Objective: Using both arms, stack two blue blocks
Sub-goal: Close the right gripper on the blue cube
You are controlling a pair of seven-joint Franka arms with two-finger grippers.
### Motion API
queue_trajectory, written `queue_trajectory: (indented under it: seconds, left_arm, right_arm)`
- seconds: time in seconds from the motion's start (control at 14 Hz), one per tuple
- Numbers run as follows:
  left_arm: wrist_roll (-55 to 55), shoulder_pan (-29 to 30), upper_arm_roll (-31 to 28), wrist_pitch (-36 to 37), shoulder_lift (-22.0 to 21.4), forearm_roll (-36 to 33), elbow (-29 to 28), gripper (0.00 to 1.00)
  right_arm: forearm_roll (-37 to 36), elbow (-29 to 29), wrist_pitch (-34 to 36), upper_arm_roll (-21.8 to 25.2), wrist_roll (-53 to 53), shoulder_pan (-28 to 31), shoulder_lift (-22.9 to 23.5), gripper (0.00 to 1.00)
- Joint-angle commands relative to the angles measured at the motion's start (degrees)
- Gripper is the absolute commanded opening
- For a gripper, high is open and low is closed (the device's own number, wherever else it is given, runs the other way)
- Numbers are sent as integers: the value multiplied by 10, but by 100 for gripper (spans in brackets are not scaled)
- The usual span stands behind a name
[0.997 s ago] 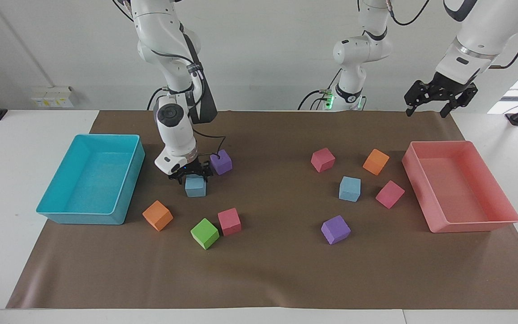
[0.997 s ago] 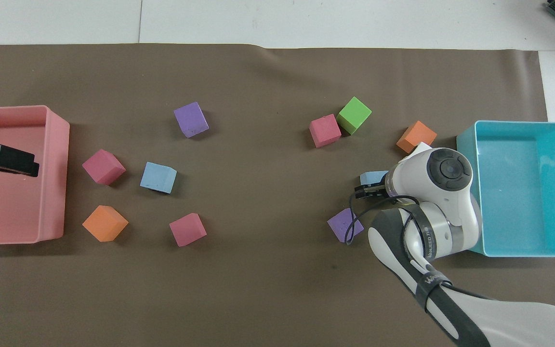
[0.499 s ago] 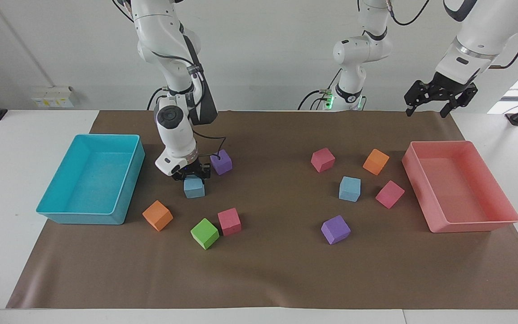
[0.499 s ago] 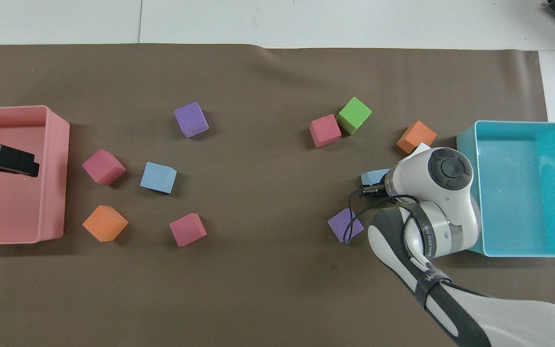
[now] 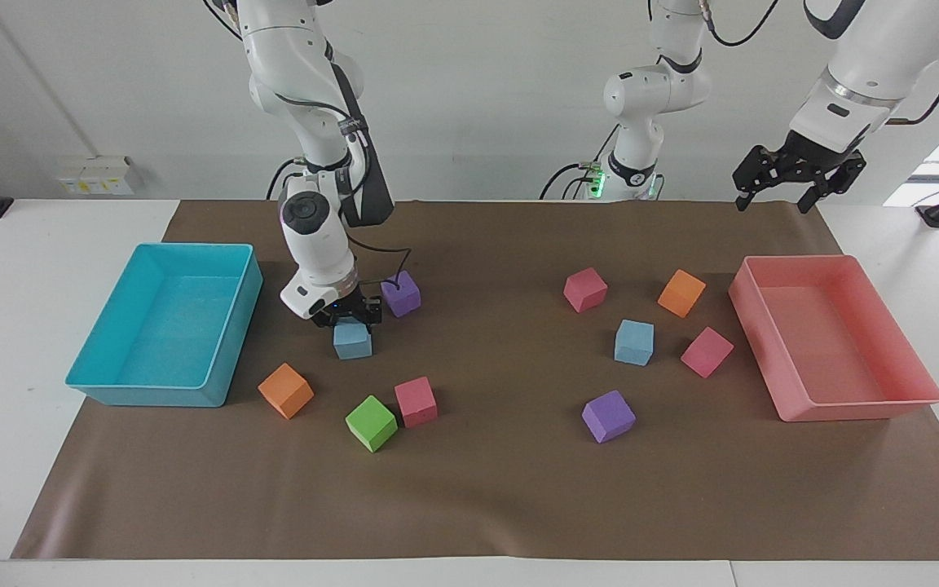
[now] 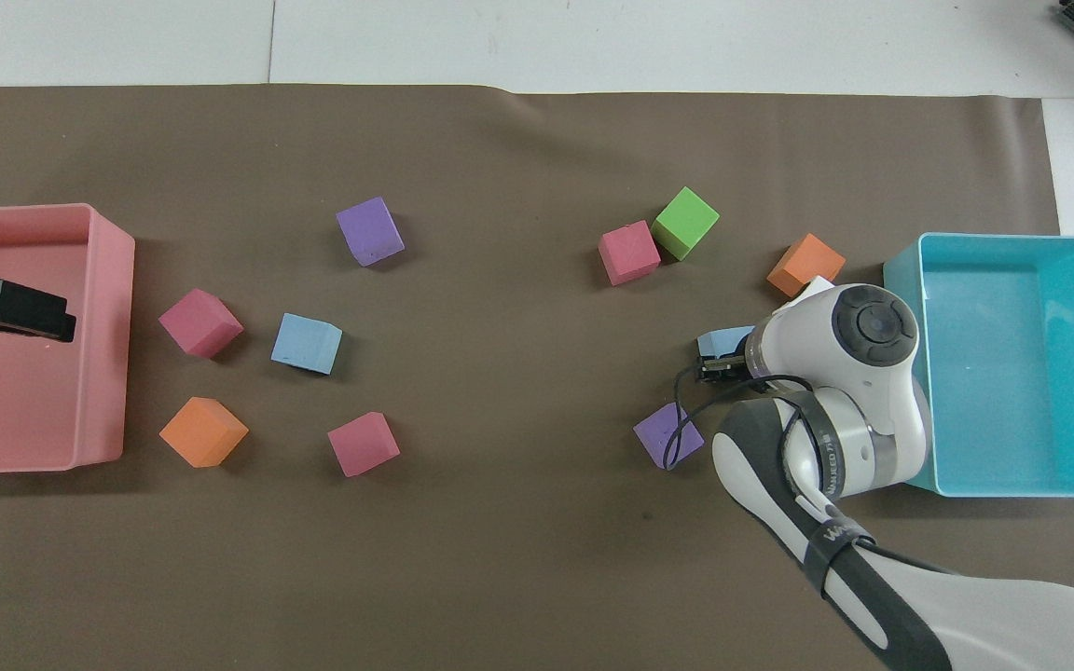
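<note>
One blue block (image 5: 353, 340) (image 6: 722, 339) sits on the brown mat between the turquoise tray and a purple cube. My right gripper (image 5: 348, 321) (image 6: 716, 365) is down on its top, shut on the blue block; whether the block is off the mat I cannot tell. From overhead the right arm's wrist hides most of this block. The other blue block (image 5: 634, 342) (image 6: 306, 343) lies free toward the left arm's end, among pink and orange cubes. My left gripper (image 5: 795, 181) (image 6: 6, 312) waits open, high over the pink tray.
A turquoise tray (image 5: 233, 326) stands at the right arm's end and a pink tray (image 5: 755, 326) at the left arm's end. A purple cube (image 5: 401, 293) is close beside the held block. Orange (image 5: 285, 390), green (image 5: 371, 423) and pink (image 5: 416, 401) cubes lie farther from the robots.
My right gripper's fingers have closed in on the blue block, which shifted slightly. The left arm has not moved.
</note>
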State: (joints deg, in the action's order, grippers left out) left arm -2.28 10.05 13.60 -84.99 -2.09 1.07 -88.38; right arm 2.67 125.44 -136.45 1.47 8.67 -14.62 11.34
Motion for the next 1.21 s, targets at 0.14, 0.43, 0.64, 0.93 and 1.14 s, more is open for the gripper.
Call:
queue_trajectory:
  seconds: [0.14, 0.43, 0.64, 0.93, 1.14]
  left_arm:
    - [-5, 5, 1, 8, -8, 7, -2, 100]
    - [-5, 5, 1, 8, -8, 7, -2, 100]
    - [-4, 4, 2, 8, -8, 7, -2, 100]
    - [-5, 3, 3, 7, -8, 7, -2, 100]
    - [-5, 3, 2, 8, -8, 7, -2, 100]
  right_arm:
    - [14, -13, -14, -2, -10, 0, 10, 0]
    - [9, -32, 13, -2, -13, -2, -3, 0]
    - [7, -38, 33, -1, -13, -2, -28, 0]
    - [5, -43, 52, 0, -13, 3, -54, 0]
    - [4, -44, 53, 0, -13, 5, -55, 0]
